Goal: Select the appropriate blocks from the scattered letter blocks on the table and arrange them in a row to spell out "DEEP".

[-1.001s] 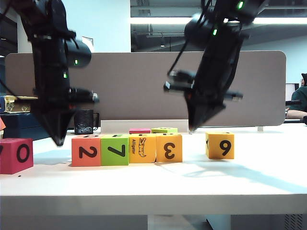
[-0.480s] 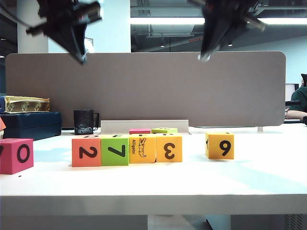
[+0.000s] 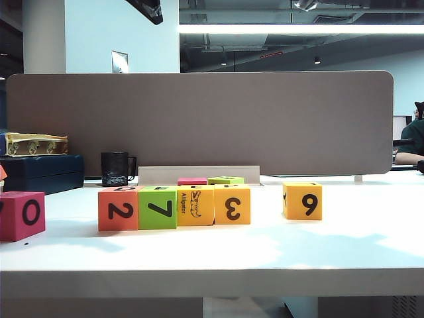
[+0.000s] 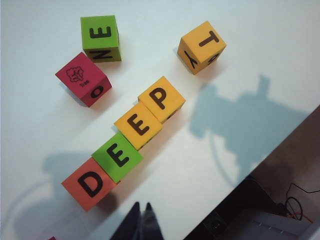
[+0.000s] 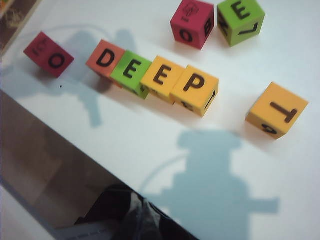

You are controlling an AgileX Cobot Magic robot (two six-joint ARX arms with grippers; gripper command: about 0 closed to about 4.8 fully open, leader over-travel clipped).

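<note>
Four blocks stand touching in a row on the white table (image 3: pixel 212 255): orange 2 (image 3: pixel 118 209), lime green 7 (image 3: pixel 158 208), yellow alligator (image 3: pixel 195 205), yellow-orange 3 (image 3: pixel 232 205). From above their tops read D (image 4: pixel 90 183), E (image 4: pixel 118 157), E (image 4: pixel 138 125), P (image 4: pixel 161 99); the right wrist view shows the same D (image 5: pixel 105 59), E (image 5: pixel 131 71), E (image 5: pixel 162 77), P (image 5: pixel 195 89). My left gripper (image 4: pixel 141 206) hangs high above the table near the D end, shut and empty; only its tip (image 3: pixel 154 12) shows at the exterior view's top edge. My right gripper (image 5: pixel 142 212), blurred, is high over the table's front edge with its fingers together, holding nothing.
A yellow 9 block (image 3: pixel 303 201), T on top (image 5: pixel 276 110), stands apart to the right. A magenta 0 block (image 3: pixel 22 215) sits far left. A magenta block (image 4: pixel 83 79) and a green block (image 4: pixel 100 38) lie behind the row. A black mug (image 3: pixel 115 168) and a grey partition (image 3: pixel 199 119) stand at the back.
Both arms have risen from just above the table to the top of the exterior view and almost out of it. None of the blocks has moved.
</note>
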